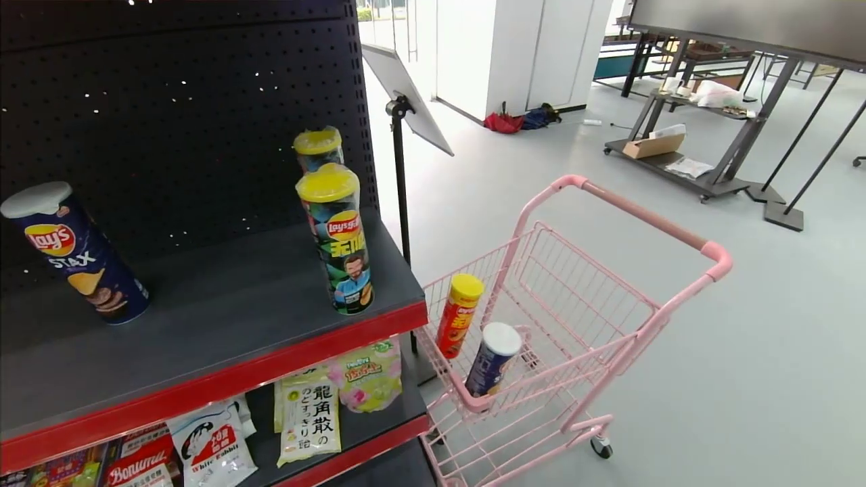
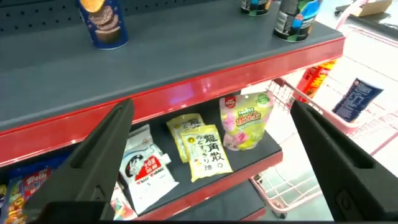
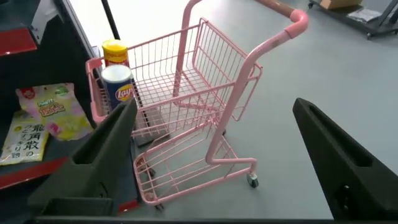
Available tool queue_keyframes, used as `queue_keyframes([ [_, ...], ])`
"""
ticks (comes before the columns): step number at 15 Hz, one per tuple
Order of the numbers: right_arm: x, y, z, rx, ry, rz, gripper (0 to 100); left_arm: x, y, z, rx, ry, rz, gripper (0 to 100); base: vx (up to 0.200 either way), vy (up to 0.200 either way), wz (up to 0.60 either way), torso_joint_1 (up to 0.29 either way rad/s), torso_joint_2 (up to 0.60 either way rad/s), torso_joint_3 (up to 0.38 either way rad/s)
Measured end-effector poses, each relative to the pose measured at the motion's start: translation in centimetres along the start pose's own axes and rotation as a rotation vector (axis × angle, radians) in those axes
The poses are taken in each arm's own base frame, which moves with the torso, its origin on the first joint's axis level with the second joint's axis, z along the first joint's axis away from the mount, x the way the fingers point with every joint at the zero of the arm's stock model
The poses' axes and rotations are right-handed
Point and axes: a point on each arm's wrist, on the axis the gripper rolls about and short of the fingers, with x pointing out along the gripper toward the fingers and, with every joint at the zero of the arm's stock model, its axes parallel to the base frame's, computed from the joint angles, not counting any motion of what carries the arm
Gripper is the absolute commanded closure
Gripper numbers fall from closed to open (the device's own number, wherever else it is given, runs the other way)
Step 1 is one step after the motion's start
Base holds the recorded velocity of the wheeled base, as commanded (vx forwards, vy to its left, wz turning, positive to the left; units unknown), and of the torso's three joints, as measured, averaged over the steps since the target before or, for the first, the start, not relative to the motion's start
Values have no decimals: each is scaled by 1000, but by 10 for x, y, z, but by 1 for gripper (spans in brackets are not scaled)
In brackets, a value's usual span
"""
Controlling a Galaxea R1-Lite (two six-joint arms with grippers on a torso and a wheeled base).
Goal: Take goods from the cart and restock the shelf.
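You'll find a logo and lettering on the dark blue can (image 1: 74,253) on the upper shelf (image 1: 223,318), and a logo with bold characters on the yellow-lidded can (image 1: 338,243) at its front edge. In the cart (image 1: 643,216), the red can (image 1: 458,316) and the blue can (image 1: 494,358) carry printed lettering you can make out. On the lower shelf (image 1: 385,423), the yellow packet (image 1: 308,416) bears large black characters in columns, and the pink-green bag (image 1: 369,375), white bag (image 1: 211,439) and red box (image 1: 139,463) each show a printed name.

The pink wire-metal cart (image 1: 643,215) looks smooth-coated. The dark grey shelf board (image 1: 237,297) is matt, its red front strip (image 1: 223,380) glossy. The yellow-lidded printed chip can (image 1: 342,250) shines.
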Motion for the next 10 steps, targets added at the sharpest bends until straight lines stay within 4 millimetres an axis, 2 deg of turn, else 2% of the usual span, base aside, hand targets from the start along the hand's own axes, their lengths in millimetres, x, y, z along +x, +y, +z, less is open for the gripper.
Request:
queue_keyframes([
  [2, 0, 0, 0, 0, 0, -1, 0, 0, 0, 0, 0, 0, -1, 0, 0, 0, 0, -50, 92, 60],
  [10, 0, 0, 0, 2, 1, -1, 0, 0, 0, 0, 0, 0, -1, 0, 0, 0, 0, -144, 350, 202],
])
